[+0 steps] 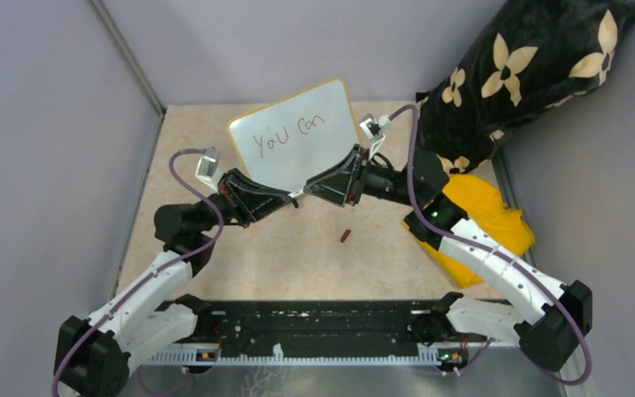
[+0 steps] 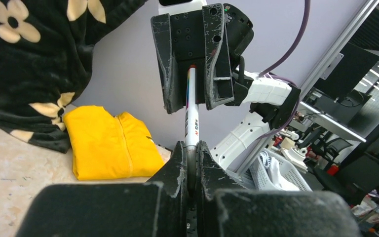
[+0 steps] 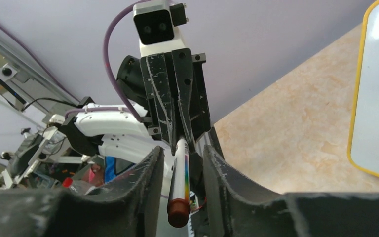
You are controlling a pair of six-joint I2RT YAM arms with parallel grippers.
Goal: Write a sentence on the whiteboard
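Toward the back of the beige surface (image 1: 240, 273) sits one yellow-framed white whiteboard (image 1: 327, 157) bearing two dark handwritten words (image 1: 289, 132), "you can". Before it, two pincers meet on one white marker (image 2: 192, 118): the left pincer (image 2: 191, 153) clenched on it, the right pincer (image 3: 181, 150) parted around its dark-red end. One small red piece (image 1: 346, 236) lies nearby.

Black flowered cushion (image 1: 529, 83) back right, yellow cloth (image 1: 484, 219) tucked against it (small red cap (image 1: 346, 236) lies well apart)
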